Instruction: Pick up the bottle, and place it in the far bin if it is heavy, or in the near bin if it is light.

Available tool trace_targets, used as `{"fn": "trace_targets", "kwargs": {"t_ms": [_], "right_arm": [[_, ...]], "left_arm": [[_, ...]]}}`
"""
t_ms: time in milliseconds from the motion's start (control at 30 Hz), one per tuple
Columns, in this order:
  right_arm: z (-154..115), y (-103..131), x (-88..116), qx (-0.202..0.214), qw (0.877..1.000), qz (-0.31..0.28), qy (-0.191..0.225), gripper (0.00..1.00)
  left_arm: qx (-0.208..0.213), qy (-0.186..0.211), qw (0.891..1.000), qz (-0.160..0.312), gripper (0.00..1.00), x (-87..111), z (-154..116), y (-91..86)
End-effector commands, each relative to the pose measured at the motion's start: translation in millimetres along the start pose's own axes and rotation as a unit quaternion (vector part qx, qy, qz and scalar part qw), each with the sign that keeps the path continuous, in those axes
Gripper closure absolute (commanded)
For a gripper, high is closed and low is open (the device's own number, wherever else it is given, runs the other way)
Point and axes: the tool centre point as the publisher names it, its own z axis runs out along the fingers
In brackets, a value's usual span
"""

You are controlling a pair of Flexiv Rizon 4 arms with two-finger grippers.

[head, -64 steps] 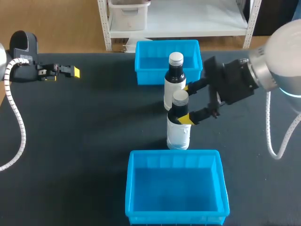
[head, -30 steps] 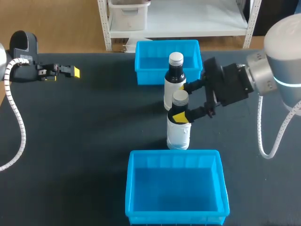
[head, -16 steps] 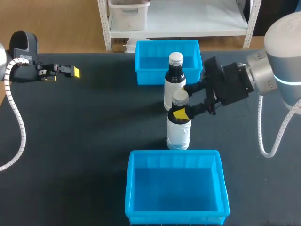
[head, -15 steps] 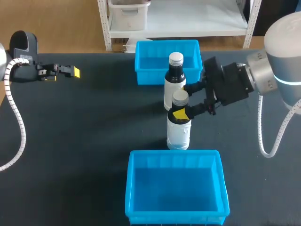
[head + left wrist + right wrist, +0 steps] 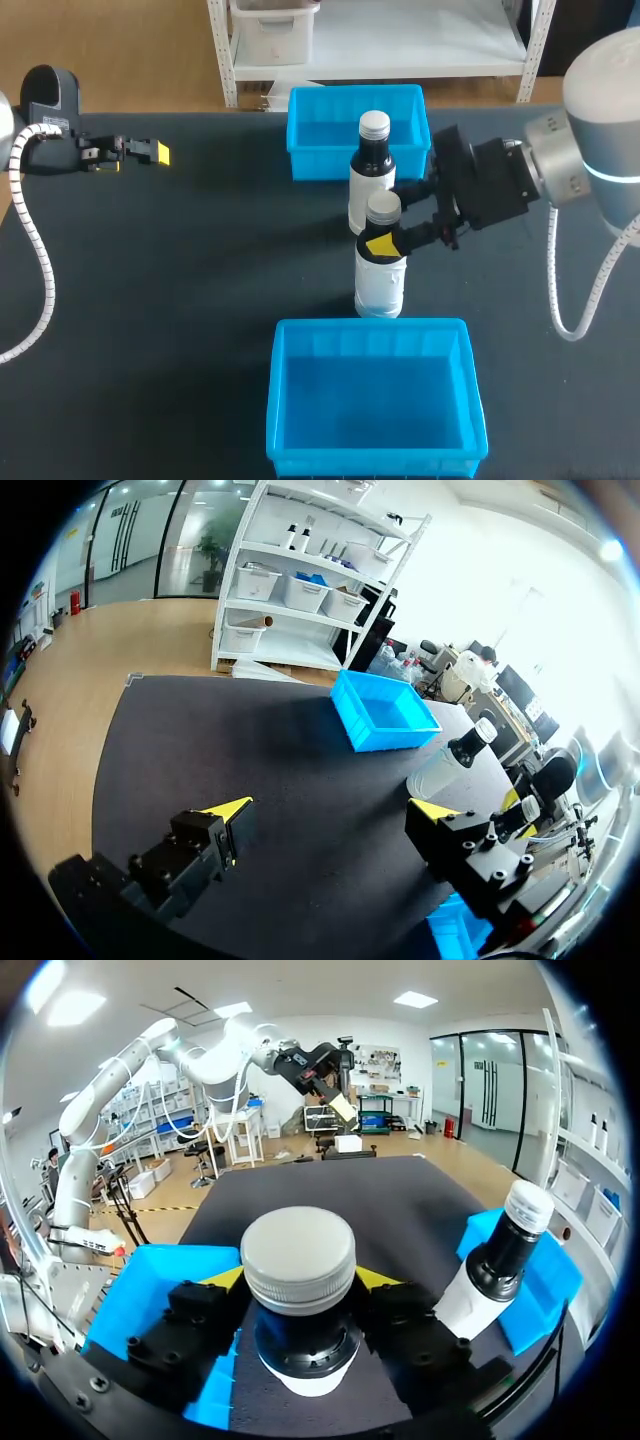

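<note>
Two dark bottles with white labels and grey caps stand between the bins. The near bottle (image 5: 380, 282) has my right gripper (image 5: 388, 216) around its neck, a yellow tip on each side. In the right wrist view the fingers flank the near bottle (image 5: 300, 1260) on both sides, and the right gripper (image 5: 300, 1282) is still closing on it. The bottle stands upright on the table. The far bottle (image 5: 371, 170) stands just behind it, free of the fingers. My left gripper (image 5: 150, 152) is open at the far left, holding nothing, its tips wide apart (image 5: 333, 810).
The far blue bin (image 5: 320, 140) stands behind the bottles and the near blue bin (image 5: 375, 400) in front of them; nothing shows inside either. The far bottle (image 5: 495, 1270) stands close beside my right fingers. The table is a black mat.
My right gripper's fingers are closing in from wide open onto the near bottle's neck. Both bottles and the left arm stay where they were.
</note>
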Motion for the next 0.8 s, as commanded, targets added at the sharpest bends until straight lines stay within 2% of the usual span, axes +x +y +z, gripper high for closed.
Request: {"fn": "trace_targets", "kwargs": {"t_ms": [33,400,533,633,667,800], "right_arm": [[-0.9,0.9,0.9,0.000,1.000,0.000,-0.003,0.51],[-0.2,0.7,1.9,-0.001,1.000,0.000,-0.004,0.53],[0.2,0.5,3.0,-0.002,1.000,0.001,-0.003,0.63],[0.3,0.4,3.2,-0.002,1.000,0.001,-0.003,0.83],[0.3,0.3,3.3,-0.001,1.000,0.002,-0.003,1.00],[-1.0,-0.3,2.6,0.002,1.000,0.002,0.001,1.00]], "left_arm": [[0.000,0.000,1.000,0.000,0.00,0.0,0.0,0.0],[0.000,0.000,1.000,0.000,0.00,0.0,0.0,0.0],[0.000,0.000,1.000,0.000,0.00,0.0,0.0,0.0],[0.000,0.000,1.000,0.000,0.00,0.0,0.0,0.0],[0.000,0.000,1.000,0.000,0.00,0.0,0.0,0.0],[0.000,0.000,1.000,0.000,0.00,0.0,0.0,0.0]]}}
